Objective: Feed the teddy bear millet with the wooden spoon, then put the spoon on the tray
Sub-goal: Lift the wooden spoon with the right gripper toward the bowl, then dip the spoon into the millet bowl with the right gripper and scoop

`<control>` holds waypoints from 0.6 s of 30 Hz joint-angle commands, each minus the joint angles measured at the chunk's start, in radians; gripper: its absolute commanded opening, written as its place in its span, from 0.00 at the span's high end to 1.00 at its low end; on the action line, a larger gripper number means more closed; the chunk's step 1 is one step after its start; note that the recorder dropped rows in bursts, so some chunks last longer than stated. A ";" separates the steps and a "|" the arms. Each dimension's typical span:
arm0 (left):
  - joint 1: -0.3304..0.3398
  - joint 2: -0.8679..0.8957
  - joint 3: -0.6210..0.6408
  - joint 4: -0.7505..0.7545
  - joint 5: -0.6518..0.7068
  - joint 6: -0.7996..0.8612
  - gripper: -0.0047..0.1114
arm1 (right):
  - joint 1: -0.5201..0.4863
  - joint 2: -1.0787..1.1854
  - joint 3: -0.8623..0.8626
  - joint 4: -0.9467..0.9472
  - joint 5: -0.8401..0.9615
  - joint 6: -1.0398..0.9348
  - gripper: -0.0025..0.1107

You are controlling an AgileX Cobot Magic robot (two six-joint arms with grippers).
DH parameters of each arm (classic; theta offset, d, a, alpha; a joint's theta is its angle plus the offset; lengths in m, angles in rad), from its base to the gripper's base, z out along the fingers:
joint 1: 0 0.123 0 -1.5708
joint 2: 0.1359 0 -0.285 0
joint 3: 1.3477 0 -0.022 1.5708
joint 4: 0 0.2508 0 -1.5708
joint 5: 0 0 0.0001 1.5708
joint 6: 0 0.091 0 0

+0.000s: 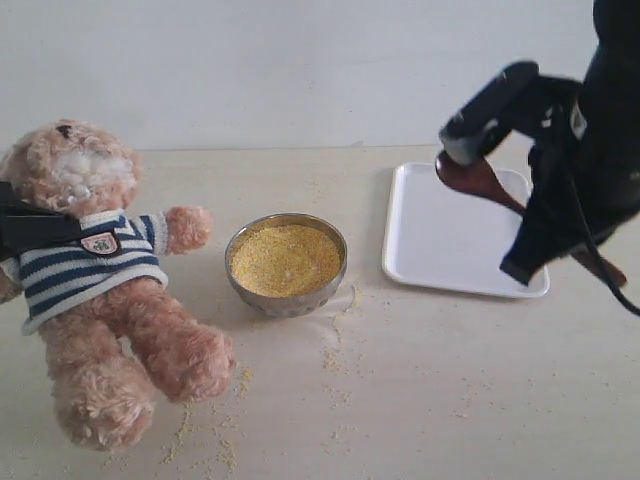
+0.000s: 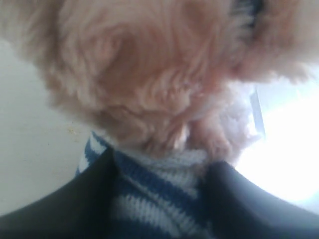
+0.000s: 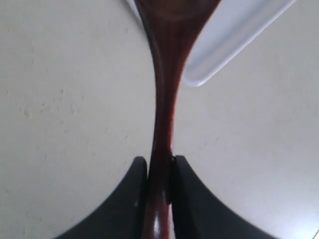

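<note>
Soft even light and faint shadows, but up close the teddy bear (image 2: 149, 74) goes blurry, with blown-out white glare beside it.

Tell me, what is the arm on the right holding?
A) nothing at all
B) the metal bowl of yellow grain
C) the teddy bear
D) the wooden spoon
D: the right gripper is shut on the thin handle of the wooden spoon, whose round end is up in the air.
</note>
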 commanded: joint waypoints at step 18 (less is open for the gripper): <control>0.002 0.000 -0.005 -0.001 0.006 -0.033 0.92 | 0.325 0.458 -0.400 -0.460 0.109 -0.223 0.98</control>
